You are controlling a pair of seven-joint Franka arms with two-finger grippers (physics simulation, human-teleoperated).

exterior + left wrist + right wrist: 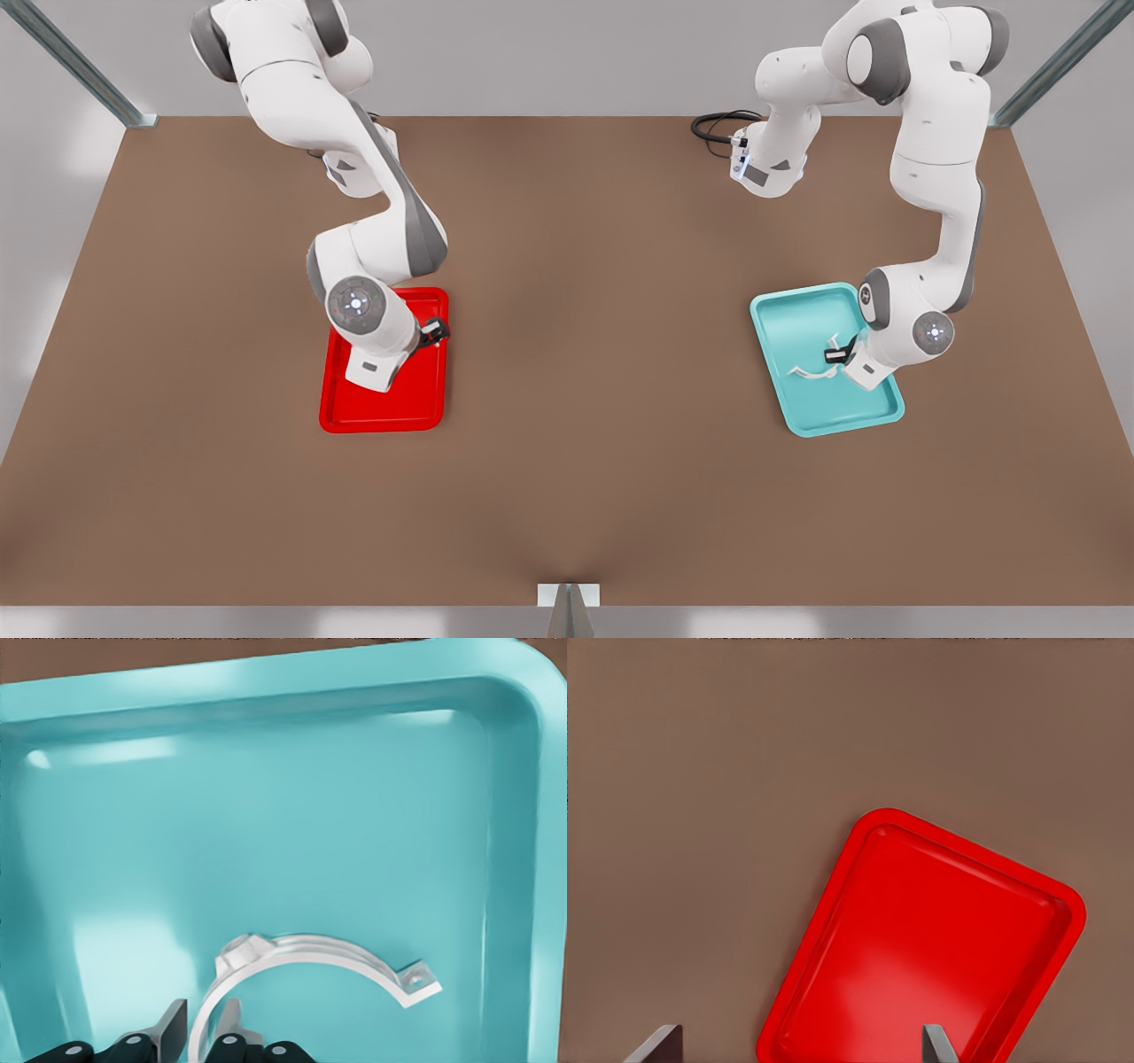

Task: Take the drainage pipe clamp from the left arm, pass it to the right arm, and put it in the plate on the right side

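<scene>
On the brown bench [567, 461], at about 3 o'clock from its middle in the front view, sits a teal tray [802, 315], and the drainage pipe clamp [811, 372] lies inside it on the tray floor. The clamp is a thin white half-ring; in the front view its long axis, the line joining its two tabbed ends, runs roughly from 8 o'clock to 2 o'clock, with the arch bulging toward 4 o'clock, toward the arm that works there. In the left wrist view the clamp [310, 961] lies flat, one flared tab pointing to the tray's far corner and the band curving back between the fingers.

The left gripper [840, 353] is down in the teal tray at the clamp's upper end. Its two fingers [173, 1028] stand on either side of the white band, one inside the arc and one outside, close to it; whether they already press on the plastic I cannot tell, though a small gap seems to show, so the gripper reads as parted around the band.

At about 9 o'clock from the bench's middle lies the plate [425, 412], a glossy red tray. The right gripper [434, 332] hangs above its upper right part, released, with its fingertips [660, 1045] set wide apart in the right wrist view and the plate [833, 939] below them.
</scene>
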